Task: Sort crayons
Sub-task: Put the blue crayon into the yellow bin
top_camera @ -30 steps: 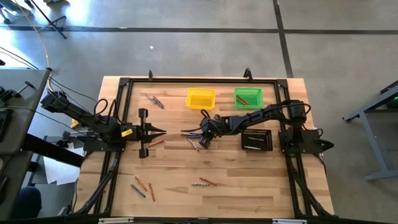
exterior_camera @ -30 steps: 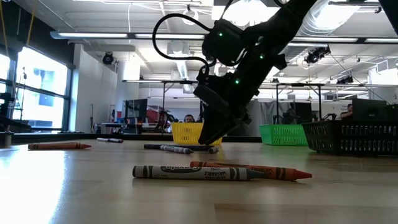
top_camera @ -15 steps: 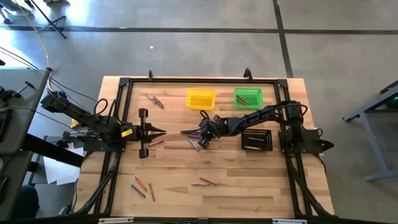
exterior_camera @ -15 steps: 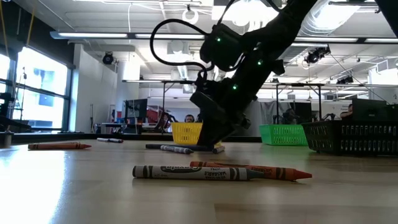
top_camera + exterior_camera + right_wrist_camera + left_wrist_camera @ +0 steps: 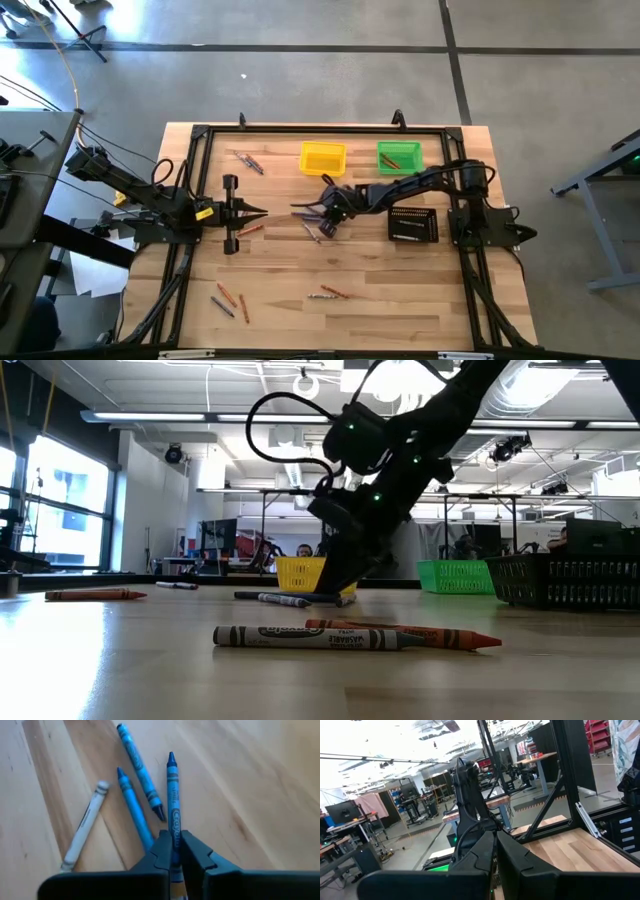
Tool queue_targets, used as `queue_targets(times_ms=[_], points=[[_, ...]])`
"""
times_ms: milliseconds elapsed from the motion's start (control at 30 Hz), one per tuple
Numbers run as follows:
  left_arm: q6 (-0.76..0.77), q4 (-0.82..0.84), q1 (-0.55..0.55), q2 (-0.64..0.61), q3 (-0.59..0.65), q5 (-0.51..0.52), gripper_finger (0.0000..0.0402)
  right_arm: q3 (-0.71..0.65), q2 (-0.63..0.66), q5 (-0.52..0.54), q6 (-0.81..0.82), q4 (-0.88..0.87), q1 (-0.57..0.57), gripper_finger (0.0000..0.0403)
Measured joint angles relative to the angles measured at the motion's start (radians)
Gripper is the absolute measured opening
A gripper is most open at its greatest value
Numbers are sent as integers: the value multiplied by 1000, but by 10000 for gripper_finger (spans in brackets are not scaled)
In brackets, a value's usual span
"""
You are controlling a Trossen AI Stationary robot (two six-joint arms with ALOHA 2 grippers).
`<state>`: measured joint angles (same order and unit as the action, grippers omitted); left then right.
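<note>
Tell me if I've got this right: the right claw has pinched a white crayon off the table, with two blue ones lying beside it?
Not quite. The right claw is shut on a blue crayon, as the right wrist view shows; the white crayon lies loose beside the two blue ones.

Light was bright and even over the wooden table (image 5: 340,270), with only faint shadows beneath the arms. From table height, ceiling strip lamps (image 5: 150,417) glared and a window (image 5: 60,510) left of them was blown out; the arm before them showed as a silhouette. Both wrist views were soft, the nearest fingers blurred.
</note>
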<state>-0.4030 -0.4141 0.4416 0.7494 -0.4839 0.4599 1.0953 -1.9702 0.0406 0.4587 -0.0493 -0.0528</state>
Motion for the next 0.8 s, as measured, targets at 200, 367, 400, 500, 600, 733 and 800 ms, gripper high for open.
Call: queue_targets(times_ms=[200, 367, 400, 500, 600, 733, 800], points=[[0, -1, 0, 0, 0, 0, 10, -1, 51, 7, -22, 8, -13, 4], [0, -1, 0, 0, 0, 0, 10, 0, 85, 108, -41, 35, -33, 3], [0, -1, 0, 0, 0, 0, 10, 1, 91, 128, -47, 43, -41, 3], [0, -1, 0, 0, 0, 0, 10, 1, 94, 167, -59, 69, -84, 3], [0, -1, 0, 0, 0, 0, 10, 2, 94, 170, -57, 105, -140, 3], [0, -1, 0, 0, 0, 0, 10, 2, 94, 180, -57, 143, -211, 3], [0, -1, 0, 0, 0, 0, 10, 2, 95, 181, -56, 173, -238, 3]])
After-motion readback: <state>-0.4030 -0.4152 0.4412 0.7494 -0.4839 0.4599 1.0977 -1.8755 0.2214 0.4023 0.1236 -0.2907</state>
